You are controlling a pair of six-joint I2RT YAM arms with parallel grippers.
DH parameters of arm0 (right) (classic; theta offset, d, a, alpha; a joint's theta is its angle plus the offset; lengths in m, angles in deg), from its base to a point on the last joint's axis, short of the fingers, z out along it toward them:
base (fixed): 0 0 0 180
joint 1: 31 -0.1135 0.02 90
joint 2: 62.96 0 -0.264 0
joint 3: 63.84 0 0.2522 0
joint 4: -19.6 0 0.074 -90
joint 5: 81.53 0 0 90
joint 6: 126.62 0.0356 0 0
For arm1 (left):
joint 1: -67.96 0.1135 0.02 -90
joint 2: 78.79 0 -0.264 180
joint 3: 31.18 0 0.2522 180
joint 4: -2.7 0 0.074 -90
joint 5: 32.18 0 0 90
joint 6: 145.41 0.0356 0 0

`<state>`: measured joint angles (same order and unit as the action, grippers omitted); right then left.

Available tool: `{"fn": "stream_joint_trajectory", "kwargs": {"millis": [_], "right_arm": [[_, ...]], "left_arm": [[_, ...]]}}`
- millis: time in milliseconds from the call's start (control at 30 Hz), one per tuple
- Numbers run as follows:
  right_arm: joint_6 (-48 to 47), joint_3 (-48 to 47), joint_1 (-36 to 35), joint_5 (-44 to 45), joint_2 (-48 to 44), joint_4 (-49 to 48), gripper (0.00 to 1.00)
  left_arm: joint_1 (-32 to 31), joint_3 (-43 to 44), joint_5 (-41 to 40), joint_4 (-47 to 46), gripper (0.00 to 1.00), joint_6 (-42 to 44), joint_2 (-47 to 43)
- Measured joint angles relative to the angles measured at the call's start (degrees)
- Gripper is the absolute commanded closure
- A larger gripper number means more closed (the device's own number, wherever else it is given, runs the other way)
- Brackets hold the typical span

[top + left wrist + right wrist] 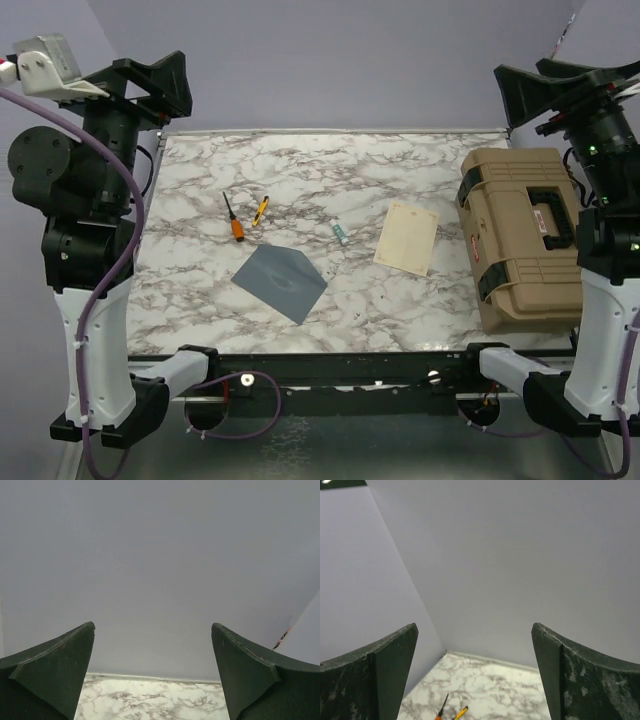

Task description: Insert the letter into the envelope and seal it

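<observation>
Both arms are folded up at the sides of the top view, left arm at the left edge and right arm at the right edge, elbows bent and wrists held high above the marble table (300, 160). The left gripper (168, 78) sits in the upper left corner with its dark fingers aimed inward; its wrist camera sees mostly the grey wall, with a thin strip of marble along the bottom. Its jaws stand wide apart with nothing between them. The right gripper (530, 88) sits in the upper right corner above the tan case (522, 238), mirroring that pose. Its jaws are also spread wide and hold nothing.

The envelope (281, 283) lies flat on the table just left of centre, low in the frame and turned at an angle. The letter (406, 238) lies flat right of centre, slightly tilted, apart from the envelope and near the case's left side. An orange-handled screwdriver (234, 220) and a yellow pen-like tool (260, 210) lie side by side above the envelope, and a small teal item (341, 233) lies between them and the letter.
</observation>
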<state>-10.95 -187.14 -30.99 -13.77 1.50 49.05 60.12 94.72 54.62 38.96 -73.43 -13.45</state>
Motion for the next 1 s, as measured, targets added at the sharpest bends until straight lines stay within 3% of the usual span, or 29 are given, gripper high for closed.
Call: {"fn": "stream_joint_trajectory", "kwargs": {"millis": [433, 733, 867, 1000], "right_arm": [[4.6, 22.1, 0.0, -4.8, -1.2, 0.9, 0.0], [14.5, 32.6, -0.3, -18.4, 4.0, -8.6, 0.04], [15.3, 33.9, -4.5, -19.5, 8.9, -8.5, 0.07], [13.0, 34.0, -12.7, -15.7, 11.9, -5.3, 0.15]], "left_arm": [[0.0, -32.3, 5.8, -4.0, 0.01, -3.5, -5.8], [0.0, -51.3, 8.2, -4.7, 0.01, -11.0, -6.3], [0.0, -60.4, 9.7, -5.4, 0.01, -16.4, -6.3], [0.0, -69.4, 11.2, -5.5, 0.08, -21.1, -6.3]]}}
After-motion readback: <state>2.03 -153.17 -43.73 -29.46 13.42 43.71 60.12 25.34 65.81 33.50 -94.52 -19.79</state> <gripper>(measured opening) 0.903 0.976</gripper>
